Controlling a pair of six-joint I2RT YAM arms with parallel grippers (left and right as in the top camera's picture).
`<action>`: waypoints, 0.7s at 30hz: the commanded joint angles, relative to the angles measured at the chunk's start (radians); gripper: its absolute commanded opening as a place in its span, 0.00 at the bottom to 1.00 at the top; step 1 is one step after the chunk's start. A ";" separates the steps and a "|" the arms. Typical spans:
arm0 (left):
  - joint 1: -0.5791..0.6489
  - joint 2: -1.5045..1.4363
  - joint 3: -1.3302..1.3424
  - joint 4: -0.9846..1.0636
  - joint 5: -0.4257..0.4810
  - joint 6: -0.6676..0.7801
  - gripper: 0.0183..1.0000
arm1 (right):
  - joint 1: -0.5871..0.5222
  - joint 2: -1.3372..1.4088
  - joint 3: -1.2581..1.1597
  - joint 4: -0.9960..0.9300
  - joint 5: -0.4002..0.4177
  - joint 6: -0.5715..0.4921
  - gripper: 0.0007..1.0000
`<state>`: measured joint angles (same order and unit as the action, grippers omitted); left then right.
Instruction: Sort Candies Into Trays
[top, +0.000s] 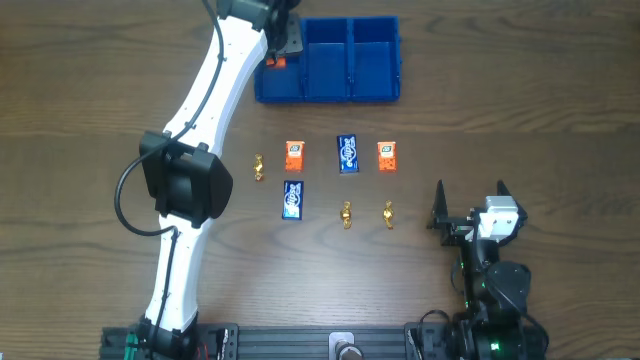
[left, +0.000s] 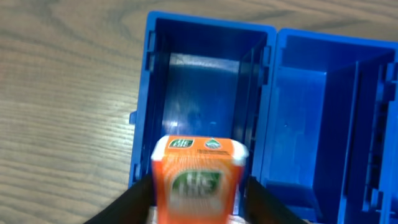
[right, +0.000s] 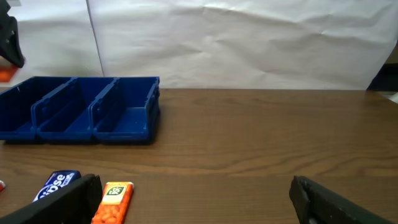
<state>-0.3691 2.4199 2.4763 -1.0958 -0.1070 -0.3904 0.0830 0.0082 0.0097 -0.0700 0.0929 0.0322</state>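
A blue tray (top: 330, 96) with three compartments stands at the table's far side. My left gripper (left: 199, 190) is partly open around an orange candy box (left: 199, 179) and holds it over the near end of the tray's (left: 144, 93) left compartment, which looks bare inside. In the top view that gripper (top: 283, 48) sits at the tray's left end. On the table lie two orange boxes (top: 294, 155) (top: 387, 156), two blue packs (top: 347, 153) (top: 292, 200) and three gold candies (top: 259, 167) (top: 346, 214) (top: 388, 213). My right gripper (top: 470, 205) stands open near the front right, apart from them.
The right wrist view has an orange box (right: 115, 199) and a blue pack (right: 56, 183) just ahead of my open right gripper (right: 193, 200), the tray (right: 124, 134) farther off, and a white sheet behind the table. Bare wood lies right of the candies.
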 joint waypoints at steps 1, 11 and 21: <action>0.008 -0.035 0.026 0.013 0.003 0.005 0.82 | 0.006 -0.005 -0.002 -0.004 -0.002 -0.015 1.00; -0.175 -0.669 -0.908 0.317 -0.013 -0.154 0.85 | 0.006 -0.005 -0.002 -0.004 -0.002 -0.015 1.00; -0.209 -0.467 -1.147 0.507 0.082 -0.156 0.78 | 0.006 -0.005 -0.002 -0.004 -0.002 -0.015 1.00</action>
<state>-0.5777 1.9099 1.3182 -0.6052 -0.0616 -0.5396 0.0830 0.0082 0.0097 -0.0700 0.0929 0.0322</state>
